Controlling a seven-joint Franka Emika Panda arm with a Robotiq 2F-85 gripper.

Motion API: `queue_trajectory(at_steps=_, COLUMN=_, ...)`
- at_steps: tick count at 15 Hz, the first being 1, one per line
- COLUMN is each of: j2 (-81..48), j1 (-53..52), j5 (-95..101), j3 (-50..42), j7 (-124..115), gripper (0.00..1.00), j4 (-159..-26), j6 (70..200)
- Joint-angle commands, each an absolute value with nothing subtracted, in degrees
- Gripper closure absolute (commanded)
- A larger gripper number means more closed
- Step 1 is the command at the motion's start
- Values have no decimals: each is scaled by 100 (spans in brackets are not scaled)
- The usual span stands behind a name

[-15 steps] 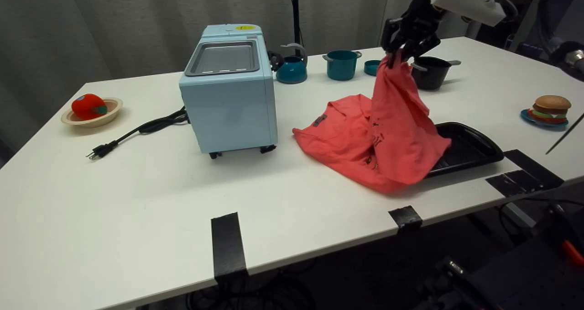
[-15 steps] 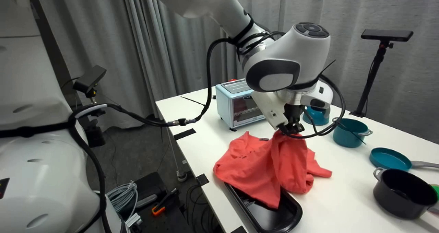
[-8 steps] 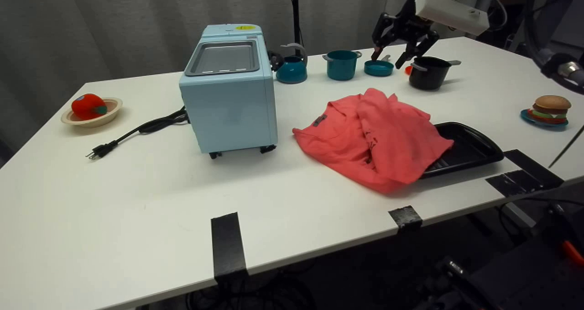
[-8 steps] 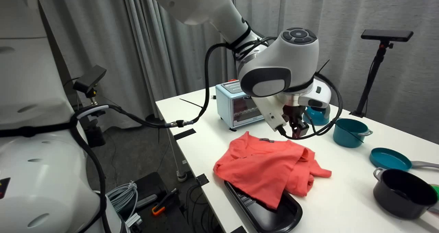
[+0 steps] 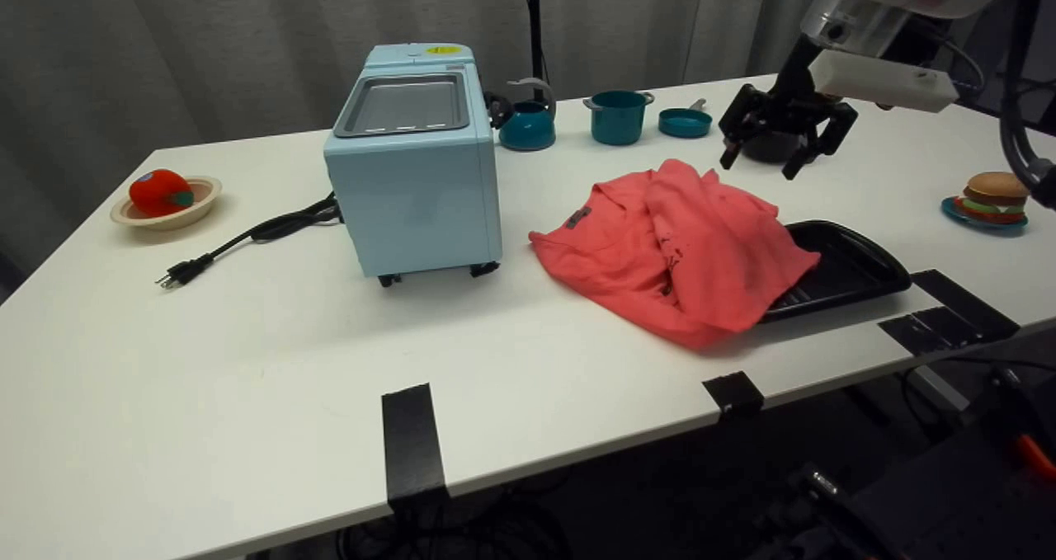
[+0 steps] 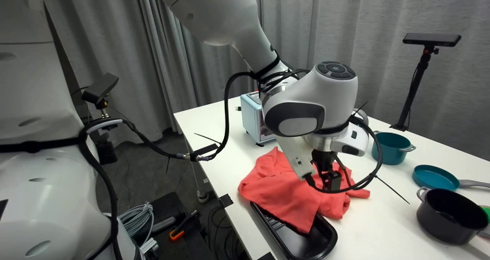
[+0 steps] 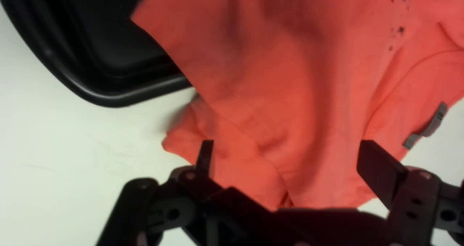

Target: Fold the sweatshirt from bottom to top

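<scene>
The coral-red sweatshirt (image 5: 701,247) lies rumpled on the table, part of it doubled over, with its neck label (image 7: 431,121) and bits of dark print showing. One edge rests over the black tray (image 5: 862,259), as both exterior views show. My gripper (image 5: 761,164) hovers above the table by the garment's far side, jaws wide apart. In the wrist view the sweatshirt (image 7: 261,86) spreads below the open gripper (image 7: 285,142), and no cloth is pinched between the fingers. The arm hides part of the sweatshirt (image 6: 279,193) in an exterior view.
A light-blue toaster oven (image 5: 421,197) stands beside the sweatshirt. Behind are a teal kettle (image 5: 528,129), a teal pot (image 5: 617,119) and a teal pan (image 5: 685,123). A dark pot (image 6: 451,216) is near the gripper's side. A toy burger (image 5: 997,200) sits past the tray.
The gripper held a raised part of the sweatshirt a second ago. It has opened, the cloth has dropped onto the rest, and the arm has since moved lower and back toward the tray side.
</scene>
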State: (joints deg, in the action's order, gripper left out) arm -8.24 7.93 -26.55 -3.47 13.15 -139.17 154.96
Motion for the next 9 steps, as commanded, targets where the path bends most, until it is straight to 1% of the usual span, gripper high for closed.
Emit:
queue_trajectory(at_steps=1, j2=-777, j1=1038, j5=-2330, j3=-503, j7=1490, gripper=0, j4=-14129, j6=15006)
queue_trajectory(at_steps=5, j2=-918, j1=1177, j5=-2433, j3=-545, j7=1800, gripper=0, j4=-14249, j6=14654)
queue_trajectory(at_steps=9, j2=-1223, j1=1175, j5=-2426, j3=-489, j7=1801, gripper=0, j4=-14310, j6=14764)
